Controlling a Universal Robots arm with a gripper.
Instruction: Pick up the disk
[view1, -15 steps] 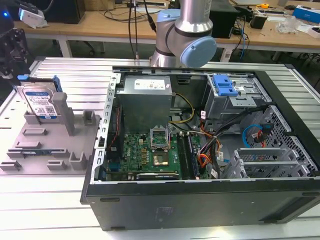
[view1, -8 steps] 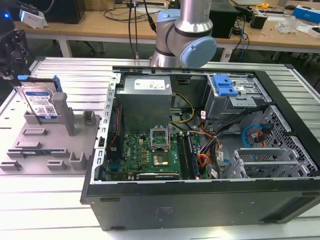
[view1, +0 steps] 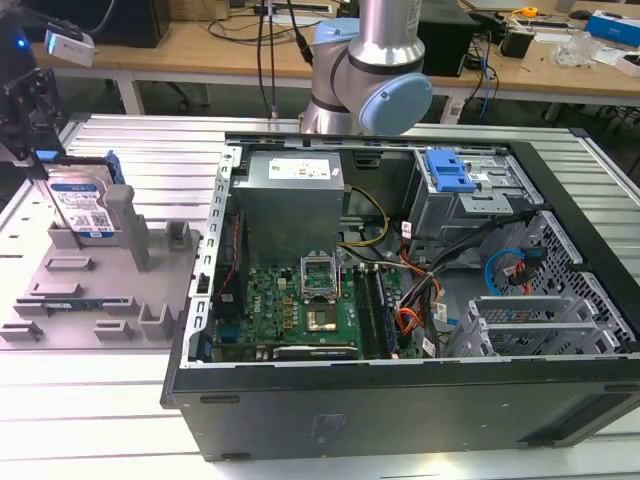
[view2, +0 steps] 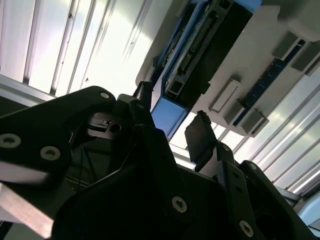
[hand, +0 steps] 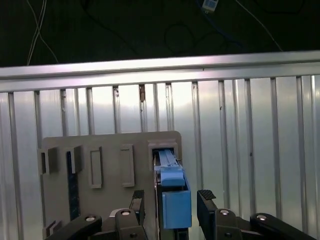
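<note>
Disk (view1: 82, 208) is stood on edge in a slot of the grey fixture plate (view1: 100, 300), at roughly 9 o'clock from the computer case (view1: 400, 420) in the exterior view and well apart from it. Gripper (view1: 36, 158) is hung at 12 o'clock over the disk, close above its upper edge. In the first wrist view the fingers (hand: 138, 200) are seen spread wide, one to each side of the disk's blue-railed upper edge. A clear gap is visible on one side; the other finger is near, but no contact is shown. Nothing is held. The same straddle is shown in the second wrist view. Key relation: the disk's long edge is judged to run along the gap between the fingers, so its two broad faces are presented to the pads and its thin dimension lies across the opening. Centring is judged slightly off, with the disk nearer one finger. Disk is not yet lifted and is seated in its slot.
</note>
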